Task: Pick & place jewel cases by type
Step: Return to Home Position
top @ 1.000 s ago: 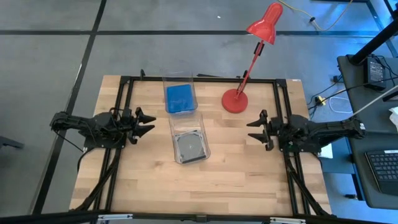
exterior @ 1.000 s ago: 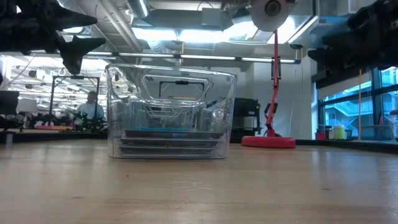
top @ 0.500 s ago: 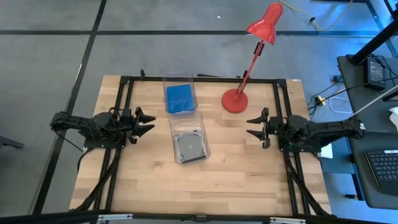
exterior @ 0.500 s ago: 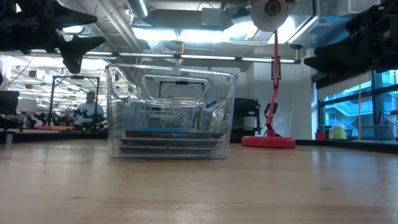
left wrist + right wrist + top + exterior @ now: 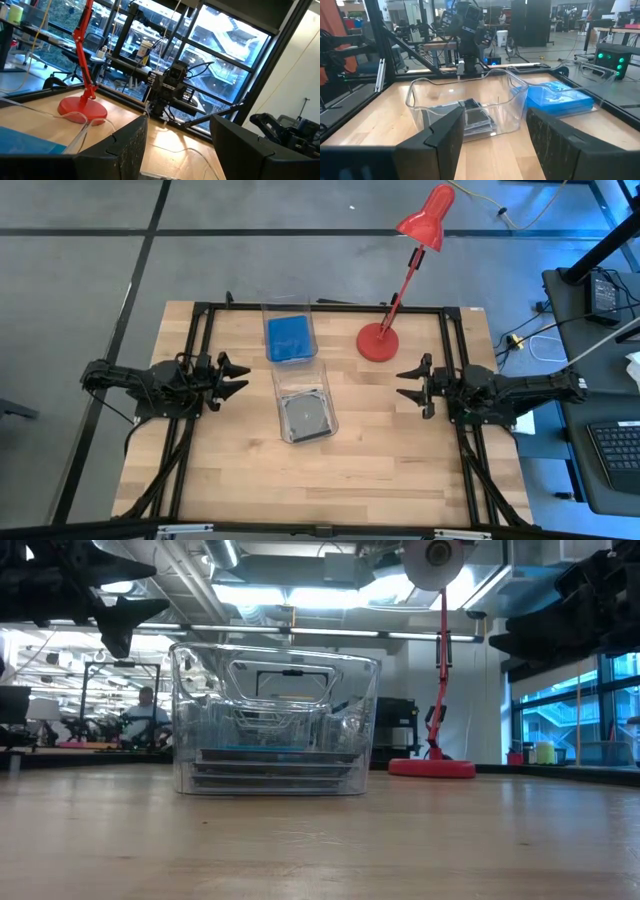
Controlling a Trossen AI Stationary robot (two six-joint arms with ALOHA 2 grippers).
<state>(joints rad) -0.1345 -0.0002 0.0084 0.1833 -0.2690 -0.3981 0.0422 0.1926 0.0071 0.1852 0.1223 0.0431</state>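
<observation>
**Cases binned, arms clear**

Blue jewel cases (image 5: 291, 338) in the clear bin (image 5: 288, 307) just beside the red lamp (image 5: 378, 342). Grey jewel cases (image 5: 306, 415) in the next bin (image 5: 298, 375), farther from it. Left gripper (image 5: 238, 377) beyond the bins from the lamp, right gripper (image 5: 408, 383) near it. Both spread, empty.
</observation>
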